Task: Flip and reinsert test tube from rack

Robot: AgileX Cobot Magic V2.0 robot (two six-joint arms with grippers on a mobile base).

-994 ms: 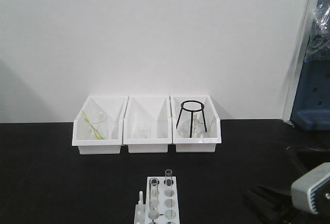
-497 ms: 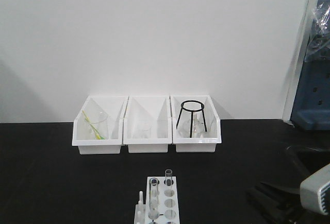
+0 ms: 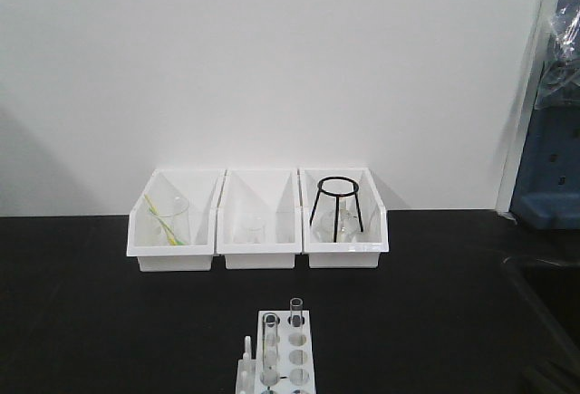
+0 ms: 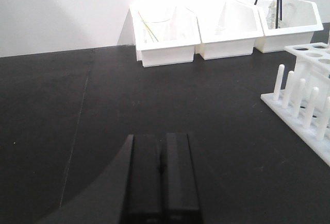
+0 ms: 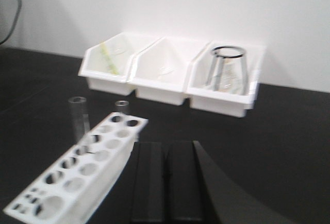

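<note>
The white rack [image 3: 284, 350] stands at the front middle of the black table, with short pegs along its left side. Two clear test tubes stand upright in it: one [image 3: 270, 340] nearer the front, one [image 3: 296, 312] in the far row. In the right wrist view the rack [image 5: 105, 180] lies just left of my shut right gripper [image 5: 166, 144], and both tubes [image 5: 78, 118] [image 5: 121, 106] rise from its far end. My left gripper [image 4: 161, 136] is shut with nothing in it, low over the table, with the rack [image 4: 301, 123] off to its right. Only my right gripper shows in the front view, faintly at the lower right corner.
Three white open bins stand in a row against the back wall: the left one [image 3: 172, 254] holds a beaker with a yellow-green stick, the middle one [image 3: 261, 254] a small glass, and the right one [image 3: 344, 254] a black ring tripod [image 3: 337, 206]. A blue object [image 3: 548, 177] sits at far right.
My right arm, seen at the lower right of the front view a second ago, has drawn back down and right, almost out of that view. The rack and tubes have not moved.
</note>
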